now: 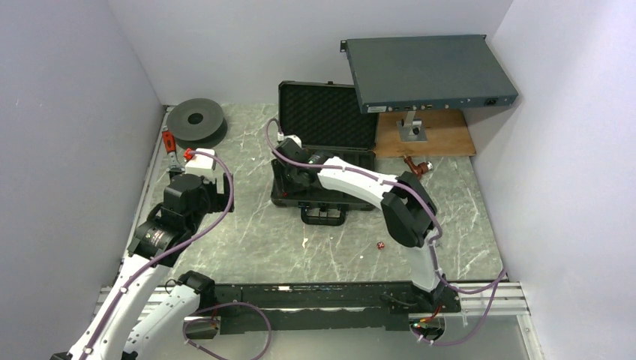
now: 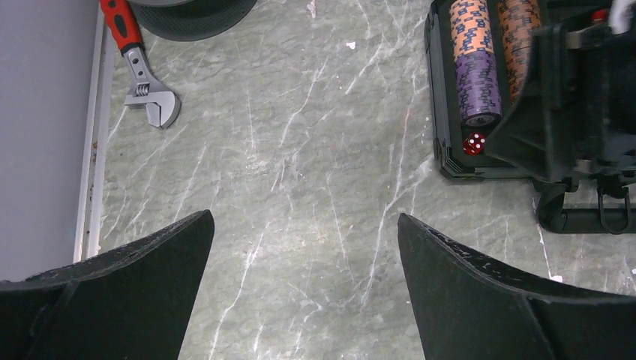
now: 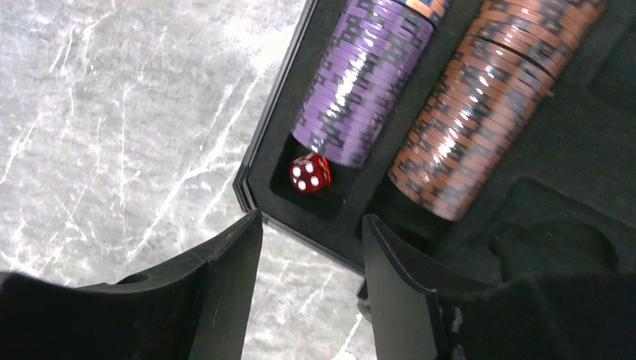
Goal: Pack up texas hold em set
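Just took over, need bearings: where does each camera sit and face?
Top external: above and behind, facing down on left arm, right arm, grey marble table, open black plastic briefcase.
Left wrist: faces down at marble, open left hand framing.
Right wrist: over briefcase corner, right hand below.
Shared: both wrists see small red die by purple chip stack.

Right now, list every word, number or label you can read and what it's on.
None can be read.
red die: white pips only, no print.
purple chips and brown chips: edge stripes, no legible numbers.
grey rack box: rear markings too small.
wrench: any stamp too blurred.
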Tool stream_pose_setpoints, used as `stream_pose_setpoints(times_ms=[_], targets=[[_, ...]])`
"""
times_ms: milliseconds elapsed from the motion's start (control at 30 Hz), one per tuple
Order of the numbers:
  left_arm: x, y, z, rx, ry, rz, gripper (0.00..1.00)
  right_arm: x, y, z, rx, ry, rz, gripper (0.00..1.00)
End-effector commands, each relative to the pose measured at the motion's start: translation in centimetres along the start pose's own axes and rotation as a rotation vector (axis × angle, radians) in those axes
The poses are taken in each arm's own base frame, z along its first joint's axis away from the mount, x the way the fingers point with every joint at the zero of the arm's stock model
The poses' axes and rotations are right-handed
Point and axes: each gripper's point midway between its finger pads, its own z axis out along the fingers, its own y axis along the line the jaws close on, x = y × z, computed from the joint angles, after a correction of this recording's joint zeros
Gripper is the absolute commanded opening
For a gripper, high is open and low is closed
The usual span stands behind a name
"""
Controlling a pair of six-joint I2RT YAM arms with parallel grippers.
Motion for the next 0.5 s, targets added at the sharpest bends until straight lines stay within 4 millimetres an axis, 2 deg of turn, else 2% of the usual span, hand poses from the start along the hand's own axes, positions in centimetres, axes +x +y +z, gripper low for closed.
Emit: stream_pose_setpoints(times_ms=[0,133,267,467], targets=[[-0.8,-0.2,0.2,0.009,-0.033,-0.004,0.99,-3.0,0.6,-5.5,-0.044,-0.119,-0.006,0.55],[-0.8,-0.1,0.2,0.009,-0.033,-0.004,0.99,-3.3,-0.6,-8.9,-0.021,-0.166,-0.016,0.56],[-0.8,-0.2,0.2,0.012,-0.031,-0.004,0.99,-2.4,-2.6,-11.7,0.021,-0.195,-0.013,0.57],[-0.8,-0.4,0.1,0.023,-0.027,-0.005,0.99,0.8,-6.6,-14.8,0.11,-0.193,0.001,0.58]])
